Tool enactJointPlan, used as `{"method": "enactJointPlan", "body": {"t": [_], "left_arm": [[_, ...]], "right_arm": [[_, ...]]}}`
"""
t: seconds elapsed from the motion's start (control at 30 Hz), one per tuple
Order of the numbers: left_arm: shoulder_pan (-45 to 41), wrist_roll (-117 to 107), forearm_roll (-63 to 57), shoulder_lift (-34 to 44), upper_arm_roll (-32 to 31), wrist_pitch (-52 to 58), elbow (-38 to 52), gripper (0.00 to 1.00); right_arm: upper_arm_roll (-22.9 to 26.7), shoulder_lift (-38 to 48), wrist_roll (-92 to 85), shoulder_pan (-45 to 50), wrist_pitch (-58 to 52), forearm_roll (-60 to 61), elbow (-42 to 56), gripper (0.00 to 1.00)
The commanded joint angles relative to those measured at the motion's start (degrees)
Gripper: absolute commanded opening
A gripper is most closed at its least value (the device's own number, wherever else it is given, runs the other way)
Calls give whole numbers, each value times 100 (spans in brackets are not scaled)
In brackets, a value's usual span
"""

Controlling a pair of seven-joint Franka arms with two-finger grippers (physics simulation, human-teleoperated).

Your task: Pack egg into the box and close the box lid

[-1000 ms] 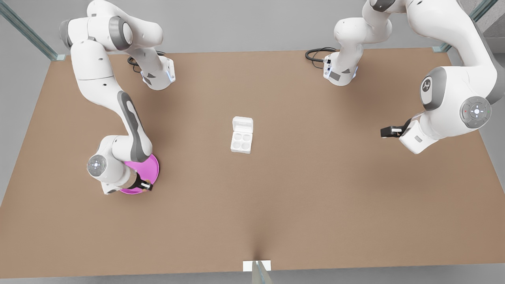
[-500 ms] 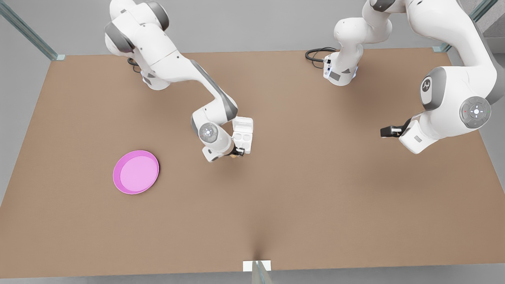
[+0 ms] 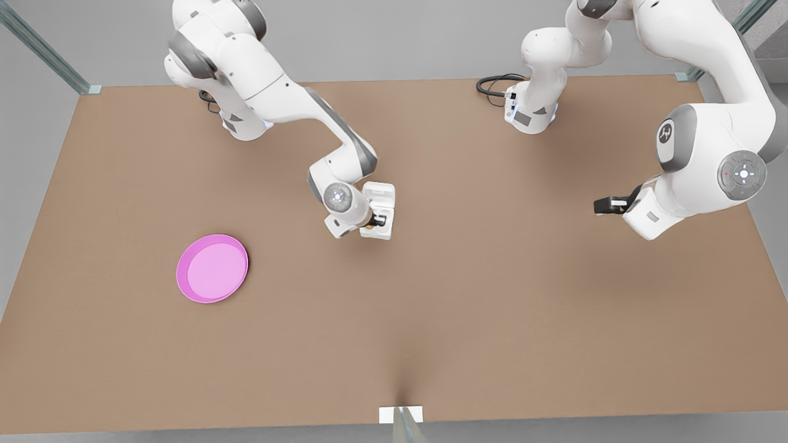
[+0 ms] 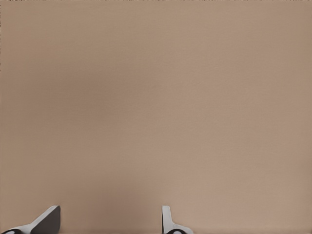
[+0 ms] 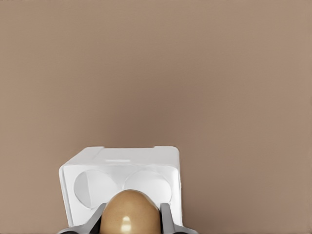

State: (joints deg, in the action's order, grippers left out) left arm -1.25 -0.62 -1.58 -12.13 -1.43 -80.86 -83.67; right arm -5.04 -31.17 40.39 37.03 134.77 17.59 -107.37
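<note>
The white box lies open at the table's middle, its box lid folded back flat on the far side. My right gripper, on the arm at the front view's left, hovers over the near cups and is shut on the tan egg. In the right wrist view the egg sits between the fingers, just above the box with two bare cups beyond it. My left gripper waits open at the front view's right; its fingertips stand wide apart over bare table.
A round pink plate lies bare on the table toward the front view's left. Both arm bases and a black cable stand along the far edge. The brown tabletop stretches wide around the box.
My right gripper carried the egg from the pink plate across to the box, then moved a little farther over the cup tray. The left arm stayed still.
</note>
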Motion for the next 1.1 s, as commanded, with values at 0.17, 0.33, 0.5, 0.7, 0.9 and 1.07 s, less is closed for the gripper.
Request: {"method": "enactJointPlan", "body": {"t": [0.17,0.33,0.5,0.7,0.9,1.07], "left_arm": [[2,-9,0,0,2,18,53,100],[2,0,0,-26,2,44,62,100],[2,0,0,-35,2,106,62,100],[2,0,0,-44,2,106,53,100],[-524,-44,0,-254,-7,351,9,32],[-1773,-676,149,378,-42,-1326,-1897,21]], "right_arm": [[3,-64,39,-21,14,-89,-3,100],[3,-73,39,-3,67,-89,15,100],[3,-64,39,-3,58,-89,32,100],[3,-64,39,-3,67,-89,23,100],[73,938,-1129,-1435,-1057,-168,225,100],[1673,1061,-3784,-2209,-3527,-1064,2036,100]]}}
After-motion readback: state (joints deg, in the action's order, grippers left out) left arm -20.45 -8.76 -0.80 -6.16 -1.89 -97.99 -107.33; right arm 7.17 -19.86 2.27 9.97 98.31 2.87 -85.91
